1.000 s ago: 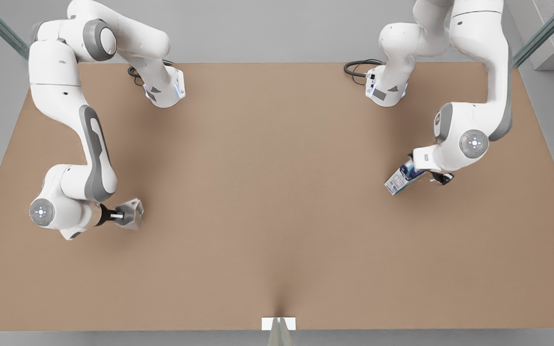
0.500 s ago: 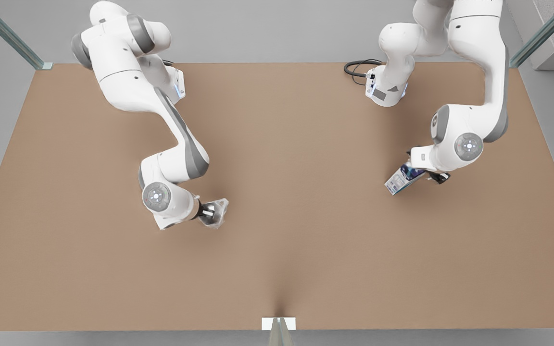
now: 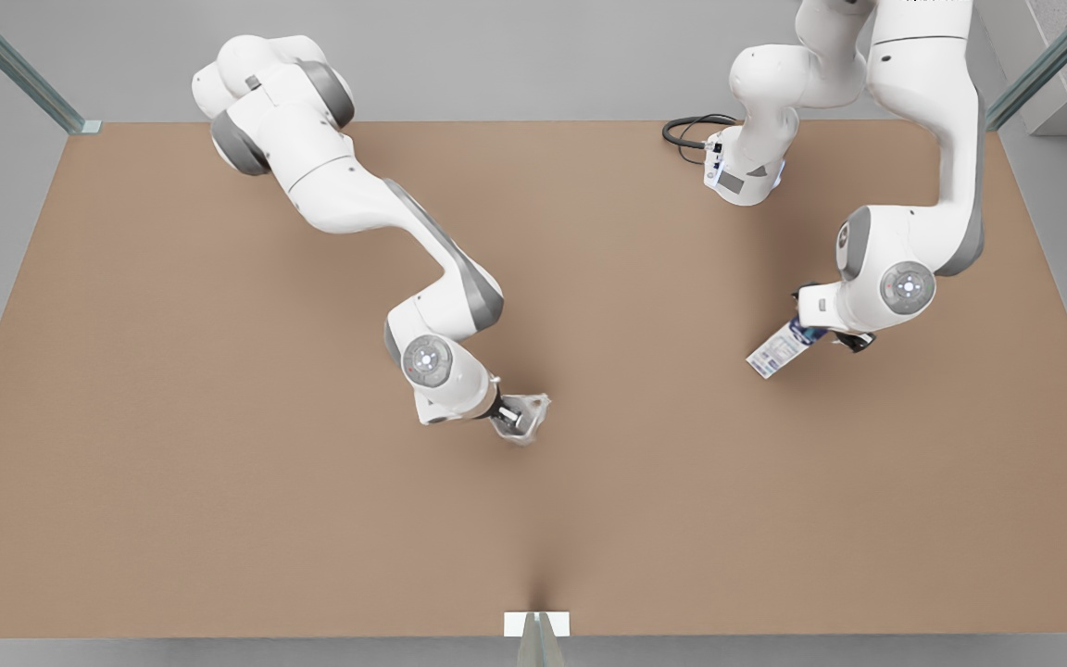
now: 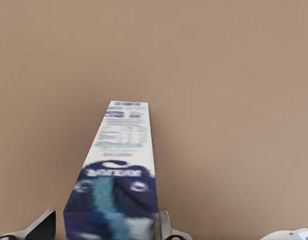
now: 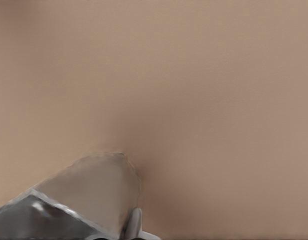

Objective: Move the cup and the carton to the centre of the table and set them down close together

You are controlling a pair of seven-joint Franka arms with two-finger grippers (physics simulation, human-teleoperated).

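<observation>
- Near the counter (image 3: 219,482) centre, right tool (image 3: 513,419) clamps the cup (image 3: 526,417); lower it upright before releasing.
- Far right, left tool (image 3: 816,332) grips the carton (image 3: 779,348); bring it alongside.

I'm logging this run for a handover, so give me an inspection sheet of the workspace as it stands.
Surface: table, plain light brown.
Job's things: cup near the table's centre, held; carton tilted, held, toward the front view's right, well apart from the cup.
Clutter: nothing seen.
Grippers: right gripper shut on the cup; left gripper shut on the carton's dark blue end.
Cables: black cable looped beside the arm base at the far edge.
Surroundings: grey floor, glass panel edges at the far corners, small white bracket at the near edge.
</observation>
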